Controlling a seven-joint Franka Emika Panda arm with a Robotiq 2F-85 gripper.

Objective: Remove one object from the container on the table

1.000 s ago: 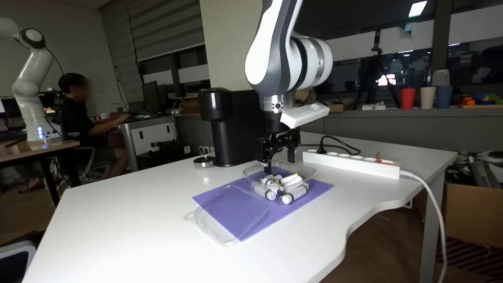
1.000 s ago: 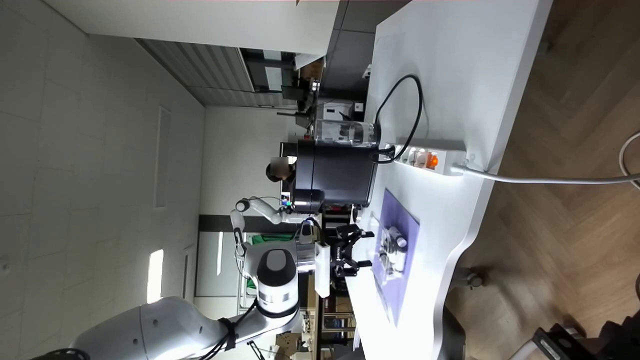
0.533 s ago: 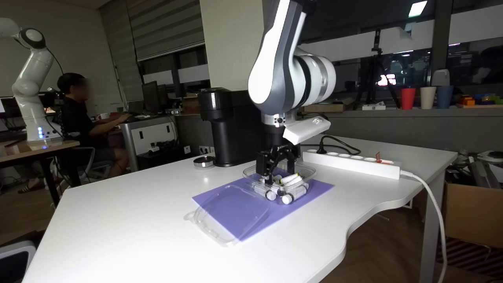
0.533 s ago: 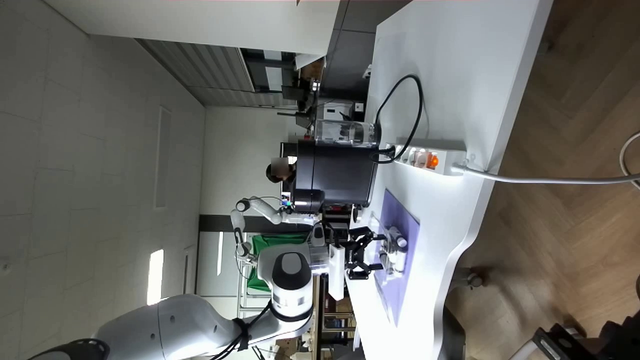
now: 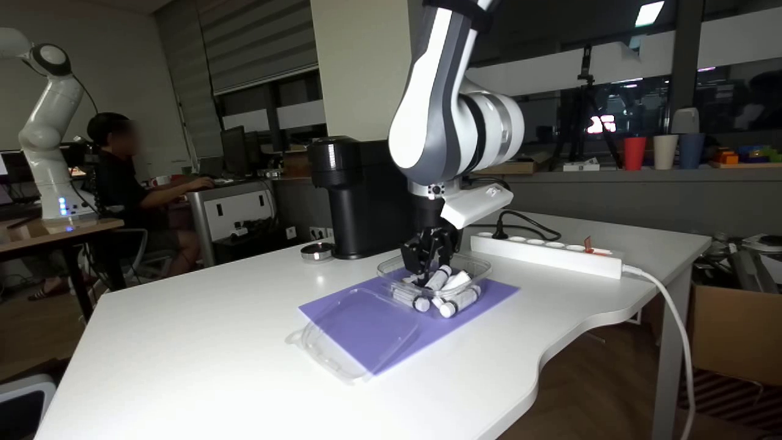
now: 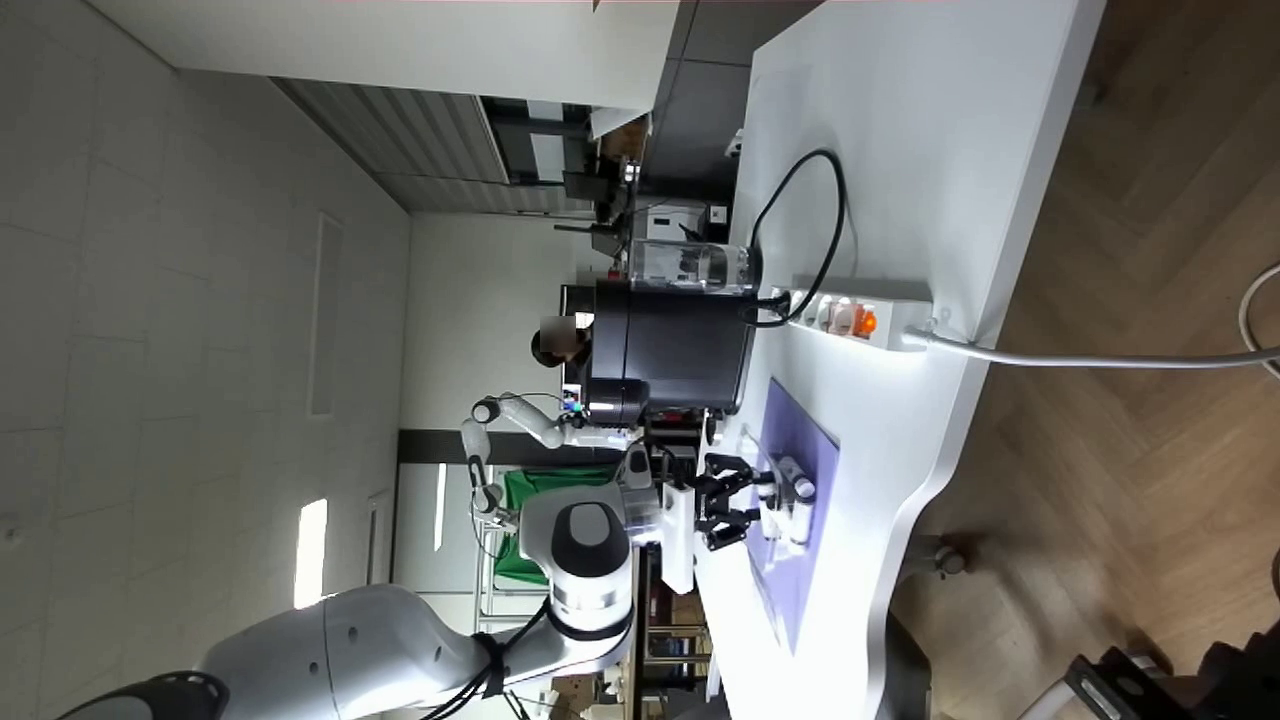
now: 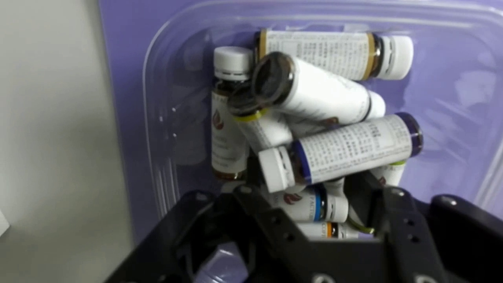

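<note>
The container [image 5: 383, 272] is a clear plastic box on a purple sheet [image 5: 498, 294] on the white table [image 5: 214, 342]. It holds several small bottles with white labels and white caps, piled at angles. My gripper [image 5: 432, 266] points down into the box among them. In the wrist view the gripper's fingers [image 7: 306, 181] are partly closed with a gap between them. A purple-banded bottle [image 7: 355, 146] lies slanted across the fingertips and hides part of them. A blue-banded bottle [image 7: 300, 206] shows between the fingers. Whether they pinch any bottle is hidden.
A clear lid [image 5: 360, 333] lies beside the box, partly on the purple sheet. A white power strip [image 5: 550, 256] with cables and a tall black machine [image 5: 369, 195] stand behind. A small round metal tin [image 5: 317, 252] is near the machine.
My gripper has come down into the box, and its fingers have moved closer together. A bottle beside the fingers has shifted and now shows tilted up in front of the gripper.
</note>
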